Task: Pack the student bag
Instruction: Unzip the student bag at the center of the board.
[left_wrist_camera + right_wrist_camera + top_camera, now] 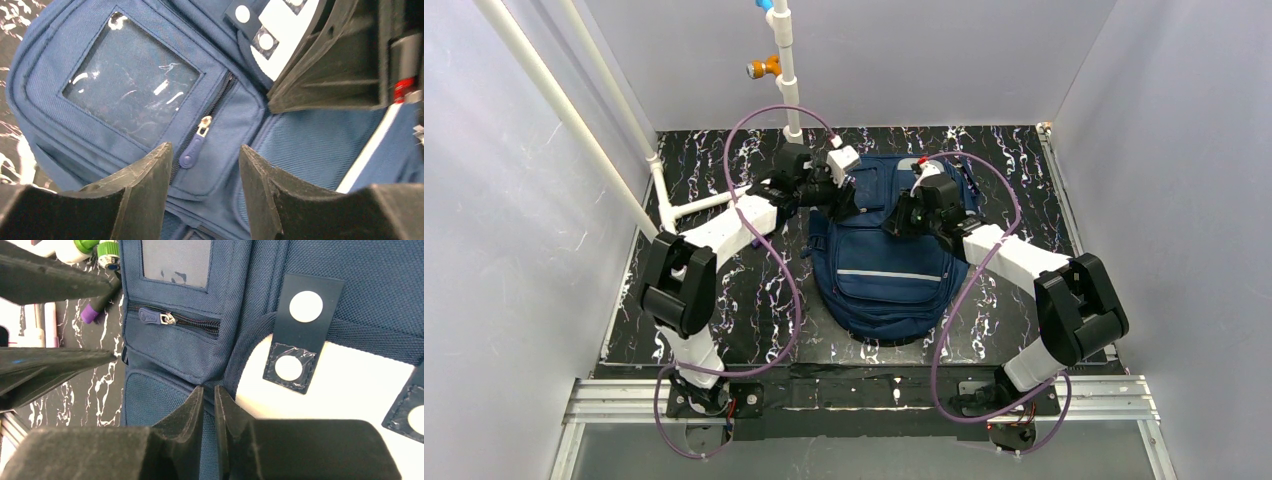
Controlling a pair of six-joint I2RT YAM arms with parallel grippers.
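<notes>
The student bag (pixel 884 270), navy blue, lies flat on the black marbled table (pixel 724 310) with its top end away from me. My left gripper (pixel 205 146) hangs open just above its small front pocket, the blue zip pull (pixel 192 152) between the fingers and the clear window (pixel 132 92) beyond. My right gripper (pixel 209 387) is shut on a ridge of the bag's blue fabric beside a white patch (pixel 350 390). In the top view both grippers, the left (pixel 844 192) and the right (pixel 906 215), meet over the bag's upper part.
Marker pens with a green cap (pixel 107 250) and a purple cap (pixel 91 314) lie on the table left of the bag. A white pipe frame (pixel 784 70) with an orange fitting (pixel 762 68) stands behind. Purple cables (pixel 774 270) loop beside each arm.
</notes>
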